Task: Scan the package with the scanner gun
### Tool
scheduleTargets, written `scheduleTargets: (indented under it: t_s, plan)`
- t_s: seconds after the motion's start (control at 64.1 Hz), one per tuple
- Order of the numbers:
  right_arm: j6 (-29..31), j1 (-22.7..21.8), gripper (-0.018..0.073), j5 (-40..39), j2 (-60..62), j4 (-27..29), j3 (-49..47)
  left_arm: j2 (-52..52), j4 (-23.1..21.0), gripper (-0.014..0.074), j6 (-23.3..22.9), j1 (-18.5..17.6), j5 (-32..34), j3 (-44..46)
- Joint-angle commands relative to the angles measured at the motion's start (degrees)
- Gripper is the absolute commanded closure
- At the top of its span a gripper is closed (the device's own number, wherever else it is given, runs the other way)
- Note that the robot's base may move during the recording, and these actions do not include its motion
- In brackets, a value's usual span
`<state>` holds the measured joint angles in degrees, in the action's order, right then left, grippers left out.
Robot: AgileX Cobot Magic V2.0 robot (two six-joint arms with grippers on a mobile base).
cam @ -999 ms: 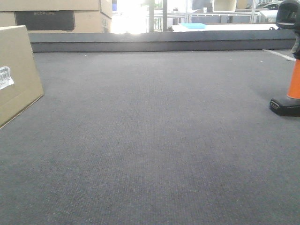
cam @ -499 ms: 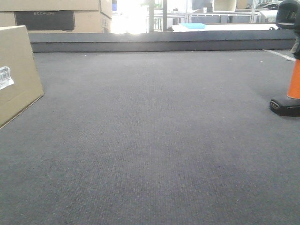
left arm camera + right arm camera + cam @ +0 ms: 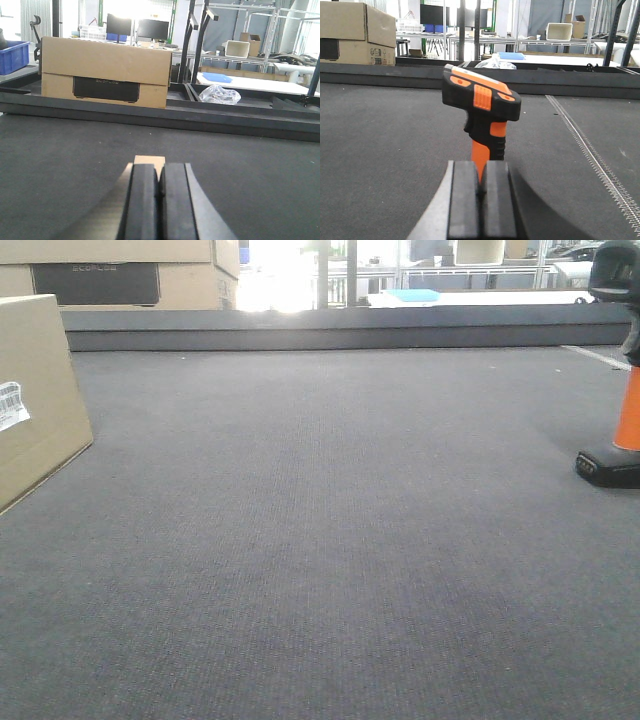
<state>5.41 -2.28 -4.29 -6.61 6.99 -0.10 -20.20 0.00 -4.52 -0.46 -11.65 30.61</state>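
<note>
Just beyond my right gripper [image 3: 481, 192], fingers pressed together and empty, the scanner gun [image 3: 482, 107] stands upright, so a shut-fingered advance could topple it.

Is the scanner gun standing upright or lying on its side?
Upright. The scanner gun stands on the dark mat: its black base foot rests flat, the orange handle rises straight, and the head is on top.

"ECOFLOW" on stacked carton's dark panel [image 3: 106, 89], barcode label [image 3: 10, 405] on package [image 3: 35, 390] (digits illegible)
</note>
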Motion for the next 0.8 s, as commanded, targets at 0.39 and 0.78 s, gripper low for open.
scheduleTargets:
  t_s: [0.39,0.78]
  plan:
    - [0.5,0.2,0.0727,-0.8,0.1,0.3,0.1,0.2,0.0,0.0708,-0.3,0.2,0.7,-0.1]
    - [0.5,0.2,0.0727,-0.8,0.1,0.3,0.1,5.0,7.1,0.0708,-0.3,0.1,-0.6,-4.1]
